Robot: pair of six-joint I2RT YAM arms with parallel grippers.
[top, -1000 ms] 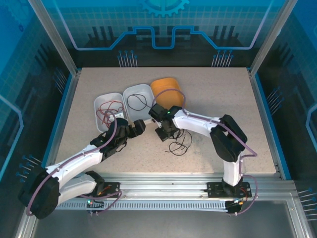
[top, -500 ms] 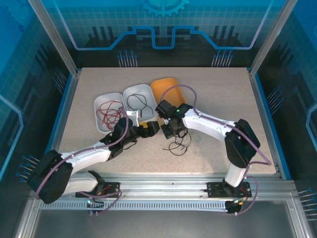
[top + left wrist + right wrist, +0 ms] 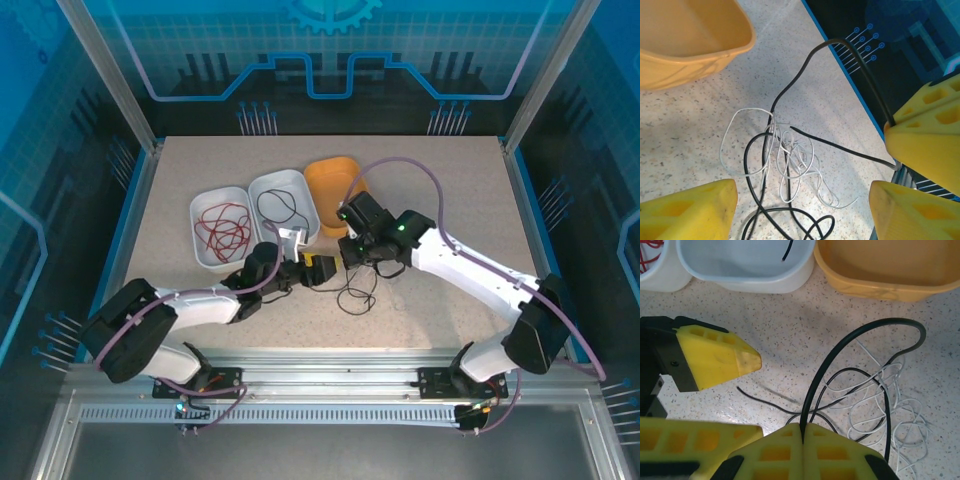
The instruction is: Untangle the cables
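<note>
cables [image 3: 356, 290]: a loose tangle of black and whitish strands is lying on the speckled surface [image 3: 480, 200] near its middle, at about 6 o'clock from the orange tray [image 3: 330, 180].
black cable [image 3: 865, 330]: one end is rising off the heap in a tall arch and running down into the right fingers. The rest is looping through the tangle.
white cable [image 3: 790, 165]: its thin loops are lying flat on the surface, knotted in with the black strands.
right fingers [image 3: 790, 450]: they are pressing fully together and pinching the black cable at their tips. They are hanging just over the tangle's 12 o'clock edge.
left fingers [image 3: 695, 210]: they are standing well apart and gripping nothing, with the tangle showing on the surface in the gap between them. In the top view they are sitting at the tangle's 9 o'clock side, just beside the right fingers.
red cables [image 3: 222, 228]: they are coiling inside the first white tray [image 3: 198, 205], at about 10 o'clock from the tangle.
sorted black cable [image 3: 280, 205]: it is lying in the second white tray [image 3: 300, 178], at 3 o'clock from the red one.
trays: the three are sitting side by side in a row, with the orange one at the 3 o'clock end.
</note>
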